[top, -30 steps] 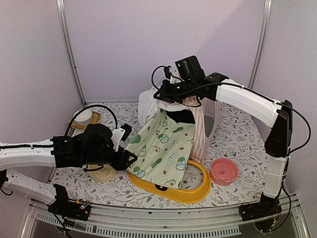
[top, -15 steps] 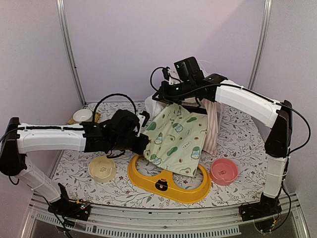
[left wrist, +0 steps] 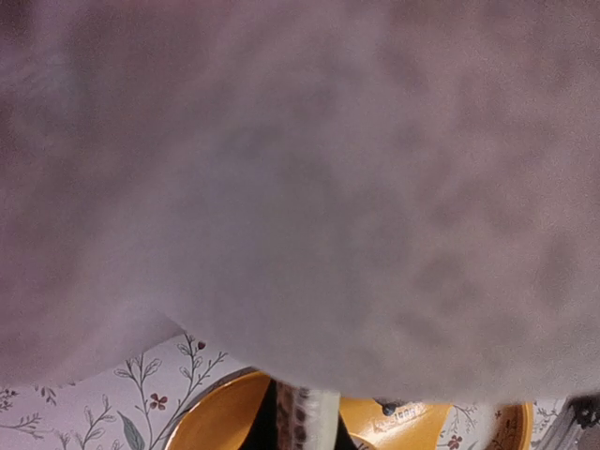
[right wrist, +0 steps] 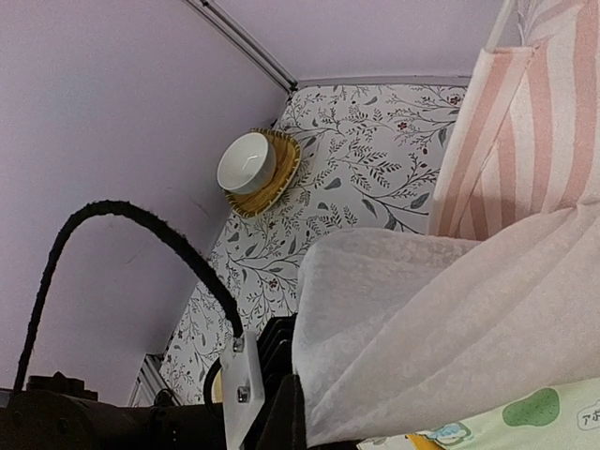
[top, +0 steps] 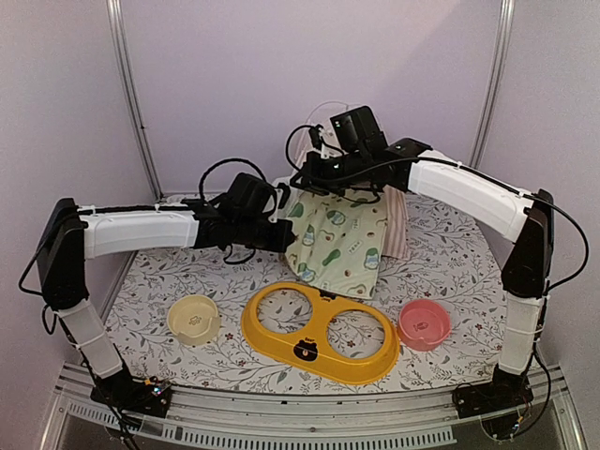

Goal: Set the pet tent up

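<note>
Pet tent of pink-and-white striped fabric (top: 397, 225) sits at the rear centre of the floral-patterned worktop (top: 150, 281), slumped and bunched, no clean cone and no poles clearly spread. A pale green cloth printed with avocados and bottles (top: 342, 246) hangs down across its front. The right pincer (top: 317, 178) is at the peak of the pet tent, jaws closed, apparently on the gathered sheer white fabric (right wrist: 441, 309) there; the exact hold is hidden. The left pincer (top: 284, 234) is shut tight at the green cloth's left edge and seems to pinch it; its wrist view is smothered by blurred fabric.

Step in hand, as judged: raising and opening the tent body, peak held up, front cloth drawn aside. The next move likely calls for the left pincer to open, then the right.

In front lie a yellow plastic double-ring bowl stand (top: 319, 333), a cream bowl (top: 193, 317) and a pink bowl (top: 424, 323).

Writing: small print on the green cloth and a dark mark on the yellow stand, both too small to read. No brand legible.
</note>
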